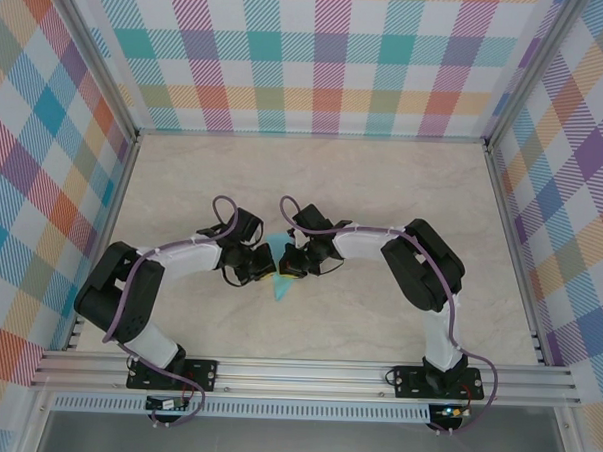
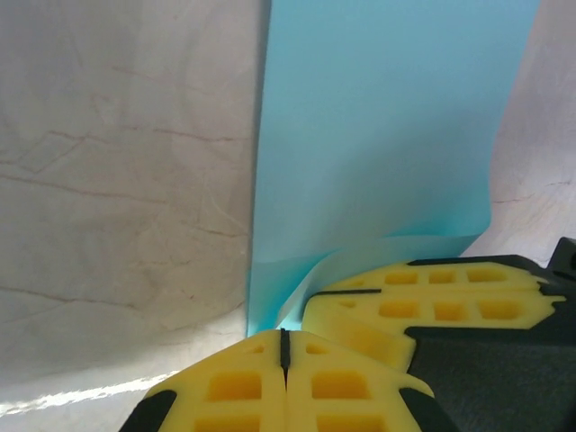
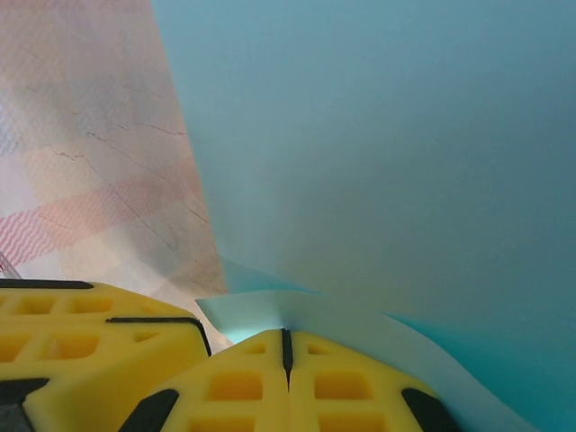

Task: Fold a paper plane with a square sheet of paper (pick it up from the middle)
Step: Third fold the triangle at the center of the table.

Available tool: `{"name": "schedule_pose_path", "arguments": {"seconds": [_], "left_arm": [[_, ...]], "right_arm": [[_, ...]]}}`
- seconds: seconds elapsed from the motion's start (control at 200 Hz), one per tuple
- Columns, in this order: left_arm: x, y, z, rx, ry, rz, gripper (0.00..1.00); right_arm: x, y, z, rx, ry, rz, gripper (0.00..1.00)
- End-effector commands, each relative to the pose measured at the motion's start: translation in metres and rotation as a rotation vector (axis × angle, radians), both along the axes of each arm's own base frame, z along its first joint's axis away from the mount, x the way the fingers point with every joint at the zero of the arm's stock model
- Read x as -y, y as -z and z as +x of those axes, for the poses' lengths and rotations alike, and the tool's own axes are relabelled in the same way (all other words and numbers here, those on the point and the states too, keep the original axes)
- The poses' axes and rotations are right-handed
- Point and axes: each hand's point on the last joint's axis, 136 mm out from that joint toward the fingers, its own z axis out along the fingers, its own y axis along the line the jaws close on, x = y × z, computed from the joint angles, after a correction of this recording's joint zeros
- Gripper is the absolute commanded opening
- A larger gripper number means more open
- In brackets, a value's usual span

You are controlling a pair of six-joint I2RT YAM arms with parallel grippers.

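The turquoise sheet of paper [image 1: 280, 284] hangs between both grippers over the middle of the table, and a pointed tip of it pokes out below them toward the near edge. My left gripper [image 1: 261, 266] and right gripper [image 1: 289, 265] meet tip to tip. In the left wrist view the yellow left gripper [image 2: 284, 335] is shut, with the paper [image 2: 387, 135] coming down to its tips and the right gripper's fingers [image 2: 423, 301] beside it. In the right wrist view the right gripper [image 3: 287, 333] is shut on a curled edge of the paper [image 3: 378, 144]. The left gripper's fingers [image 3: 81, 337] press in from the left.
The marble-look table top [image 1: 183, 181] stretches out around the arms. Plaid walls [image 1: 319, 57] close it in at the back and on both sides. An aluminium rail [image 1: 305, 371] carries both arm bases along the near edge.
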Motion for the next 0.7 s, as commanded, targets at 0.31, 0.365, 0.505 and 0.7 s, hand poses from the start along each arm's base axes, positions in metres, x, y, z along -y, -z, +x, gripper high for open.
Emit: {"name": "schedule_pose_path", "arguments": {"seconds": [0.31, 0.365, 0.505, 0.7], "left_arm": [[0.008, 0.004, 0.013, 0.02, 0.012, 0.009, 0.0], [0.006, 0.008, 0.012, 0.014, 0.011, 0.023, 0.0], [-0.003, 0.018, 0.007, -0.006, 0.012, 0.075, 0.0], [-0.013, 0.031, -0.004, -0.05, 0.021, 0.128, 0.0]], "right_arm": [[0.027, 0.034, -0.019, -0.07, 0.016, -0.131, 0.0], [0.027, 0.034, -0.019, -0.07, 0.016, -0.131, 0.0], [0.025, 0.03, -0.019, -0.065, 0.021, -0.112, 0.0], [0.014, 0.011, -0.013, -0.031, 0.018, -0.042, 0.0]]}}
